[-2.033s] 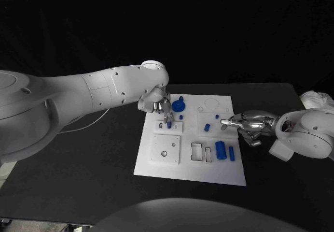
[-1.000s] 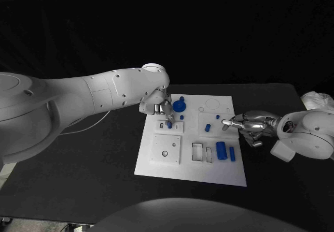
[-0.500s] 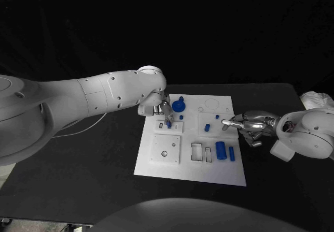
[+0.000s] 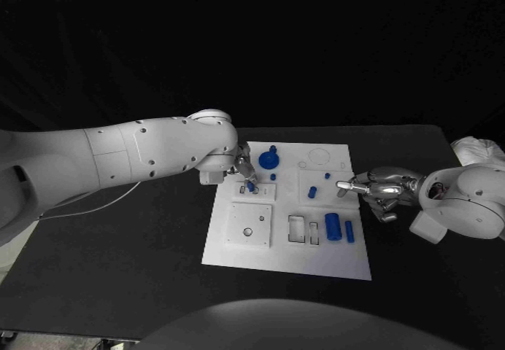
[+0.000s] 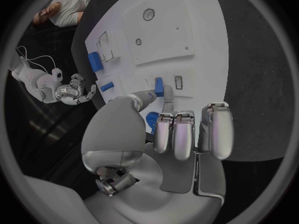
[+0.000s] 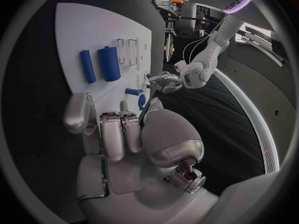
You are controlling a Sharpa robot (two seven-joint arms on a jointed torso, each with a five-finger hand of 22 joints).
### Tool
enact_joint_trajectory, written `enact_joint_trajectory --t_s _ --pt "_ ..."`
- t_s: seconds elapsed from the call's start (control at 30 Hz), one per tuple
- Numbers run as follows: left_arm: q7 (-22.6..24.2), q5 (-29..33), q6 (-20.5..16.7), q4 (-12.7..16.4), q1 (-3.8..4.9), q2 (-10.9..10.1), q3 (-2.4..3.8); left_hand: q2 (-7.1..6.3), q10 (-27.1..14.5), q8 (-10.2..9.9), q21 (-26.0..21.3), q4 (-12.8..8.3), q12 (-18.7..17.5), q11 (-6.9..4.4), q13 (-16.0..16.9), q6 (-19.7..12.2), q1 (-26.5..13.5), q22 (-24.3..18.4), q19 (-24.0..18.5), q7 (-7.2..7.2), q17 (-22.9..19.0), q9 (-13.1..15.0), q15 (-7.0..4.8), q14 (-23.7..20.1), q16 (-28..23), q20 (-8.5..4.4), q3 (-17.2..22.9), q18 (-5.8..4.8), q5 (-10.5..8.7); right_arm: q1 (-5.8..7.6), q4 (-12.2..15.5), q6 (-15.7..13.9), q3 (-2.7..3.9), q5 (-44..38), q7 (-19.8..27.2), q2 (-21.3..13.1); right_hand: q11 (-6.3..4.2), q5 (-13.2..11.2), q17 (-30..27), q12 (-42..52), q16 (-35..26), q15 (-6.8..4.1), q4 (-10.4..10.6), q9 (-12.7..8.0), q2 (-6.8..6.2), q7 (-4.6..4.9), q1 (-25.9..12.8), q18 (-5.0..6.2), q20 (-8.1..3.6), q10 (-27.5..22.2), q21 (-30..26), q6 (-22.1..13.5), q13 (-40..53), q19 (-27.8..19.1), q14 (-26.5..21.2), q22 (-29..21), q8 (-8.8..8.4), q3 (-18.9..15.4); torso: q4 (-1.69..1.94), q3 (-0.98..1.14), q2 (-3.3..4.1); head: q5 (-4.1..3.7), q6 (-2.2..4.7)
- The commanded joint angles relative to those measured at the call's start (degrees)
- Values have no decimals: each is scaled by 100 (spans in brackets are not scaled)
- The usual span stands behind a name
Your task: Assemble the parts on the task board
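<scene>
head view: left robot hand (image 4: 244, 169) pinches blue peg (image 4: 250, 186) over white task board (image 4: 252, 251); right robot hand (image 4: 374, 191) curled, empty.

dim, dark surroundings with a brightly lit white task board (image 4: 252, 248); wrist views bend at their edges.

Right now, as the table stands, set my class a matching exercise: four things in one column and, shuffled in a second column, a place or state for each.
Column one
1. left robot hand
2. right robot hand
3. thick blue cylinder
4. task board

Column two
A. lies beside a thinner blue rod
B. white, on the black table
C. pinches a small blue peg
D. beside the board's right edge

Pairs: 1-C, 2-D, 3-A, 4-B
</scene>
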Motion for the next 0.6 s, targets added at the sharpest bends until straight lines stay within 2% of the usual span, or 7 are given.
enact_joint_trajectory --t_s 0.03,0.1,0.3,0.37,0.43,0.6 --pt "-395 -540 -1013 384 -26 -206 -1 17 606 44 -42 -182 14 -57 1509 -32 -102 1117 153 -28 1509 35 -48 603 14 -45 150 -26 -119 -5 5 39 -1 -7 -13 -11 -30 21 1078 -37 -37 8 1 -6 15 -6 16 -27 -11 192 -29 22 447 -48 247 792 6 30 2 3 -5 1 0" --pt "-376 -645 -1314 607 -39 -352 -13 16 606 50 -46 -166 14 -58 1509 -25 -120 1116 153 -30 1509 40 -48 603 14 -50 146 -26 -153 -5 1 21 -1 -8 -7 -16 -30 20 1075 -39 -40 8 0 -7 14 -6 17 -26 -11 189 -34 20 445 -52 244 790 4 30 -8 0 -5 7 0" --pt "-327 -956 -2101 1241 -96 -780 -92 9 606 58 -70 -129 14 -61 1509 -20 -140 1105 142 -34 1509 48 -52 603 14 -54 155 -20 -185 -11 -13 -34 -2 -11 17 -27 -30 21 1070 -42 -45 10 -2 -8 10 -7 21 -24 -10 183 -46 15 441 -61 238 787 1 32 3 2 -16 26 0" --pt "-303 -1072 -2337 1404 -134 -886 -117 10 606 59 -74 -117 14 -62 1509 -22 -141 1103 141 -35 1509 51 -53 603 14 -55 162 -19 -191 -18 -20 -54 -2 -12 29 -28 -30 21 1067 -44 -48 10 -4 -9 7 -7 24 -23 -9 179 -51 12 438 -65 236 785 -1 33 13 10 -30 25 0" --pt "-260 -1194 -2635 1561 -204 -982 -138 11 606 62 -77 -107 14 -63 1509 -21 -140 1102 140 -36 1509 54 -54 603 14 -56 168 -19 -196 -29 -30 -78 -2 -12 46 -28 -29 24 1065 -47 -50 11 -8 -10 5 -7 30 -23 -8 174 -51 9 434 -66 233 785 -3 35 26 20 -52 27 0" --pt "-162 -1341 -3229 1724 -395 -1075 -156 5 606 82 -67 -92 14 -69 1509 -5 -124 1109 149 -45 1509 68 -58 603 14 -60 181 -22 -199 -58 -48 -114 -3 -12 79 -31 -29 28 1061 -51 -55 11 -13 -11 3 -8 37 -20 -7 168 -67 6 430 -77 229 781 -5 38 47 28 -85 9 0"
